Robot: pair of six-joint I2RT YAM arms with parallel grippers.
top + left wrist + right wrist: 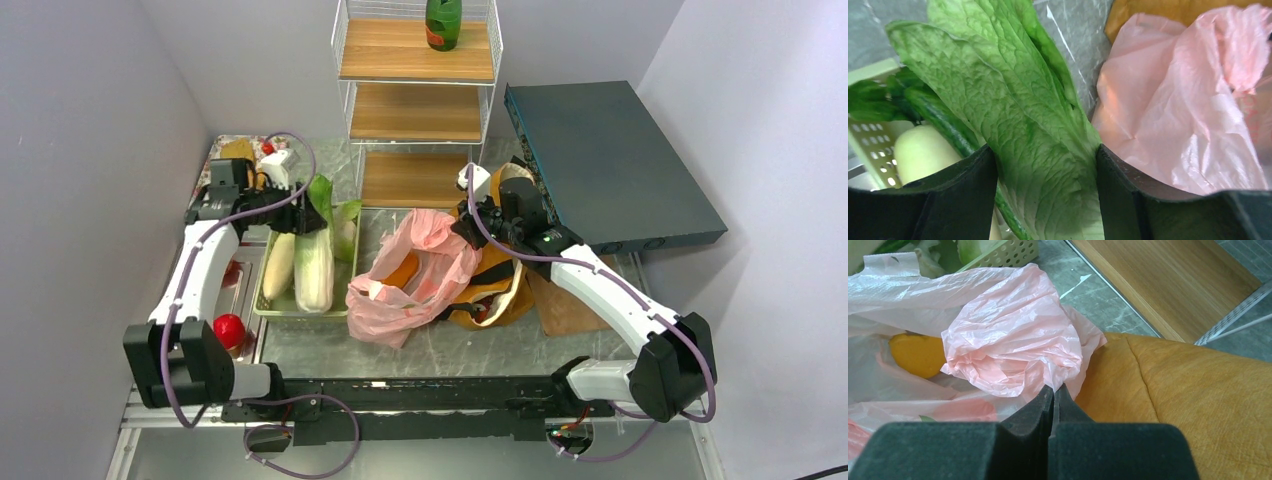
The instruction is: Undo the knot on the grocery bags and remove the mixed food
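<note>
The pink bag (405,285) lies open in the middle, resting against the mustard tote (500,290). My right gripper (470,228) is shut, pinching the bag's thin film at its upper right edge; in the right wrist view the gripper (1054,389) holds the pink bag (1013,340) above the tote (1198,390). An orange item (918,355) shows inside the bag. My left gripper (300,207) holds a leafy green (322,197) over the cream tray (300,312). In the left wrist view the leafy green (1013,100) fills the gap of that gripper (1043,150).
The tray holds a long cabbage (314,265) and a pale long vegetable (279,265). Red fruits (229,329) lie on a metal tray at the left. A wire shelf (417,110) with a green bottle (443,22) stands behind. A dark flat box (610,160) leans at the right.
</note>
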